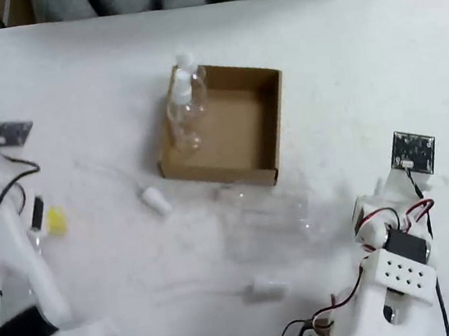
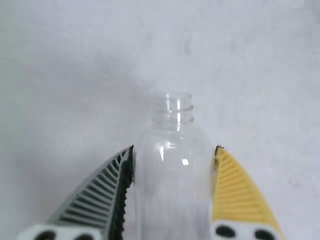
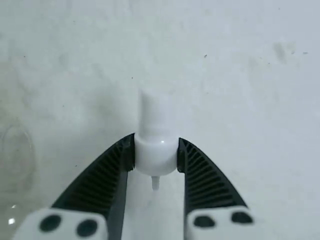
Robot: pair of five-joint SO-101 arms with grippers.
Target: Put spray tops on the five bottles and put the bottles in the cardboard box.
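Note:
My left gripper point(image 2: 172, 150) is shut on a clear, uncapped bottle point(image 2: 172, 175), whose threaded neck points away from the wrist. In the high view its yellow finger point(image 1: 56, 222) shows at the table's left side. My right gripper point(image 3: 156, 142) is shut on a white spray top point(image 3: 155, 130), whose thin tube hangs toward the wrist. The right arm point(image 1: 395, 266) sits at the front right. The cardboard box point(image 1: 272, 120) stands mid-table, and capped bottles point(image 1: 185, 99) lean inside against its left wall.
Clear uncapped bottles point(image 1: 267, 210) lie in front of the box; one edge point(image 3: 15, 155) shows beside my right gripper. A loose spray top point(image 1: 156, 200) lies left of them, another with its tube point(image 1: 265, 288) nearer the front edge.

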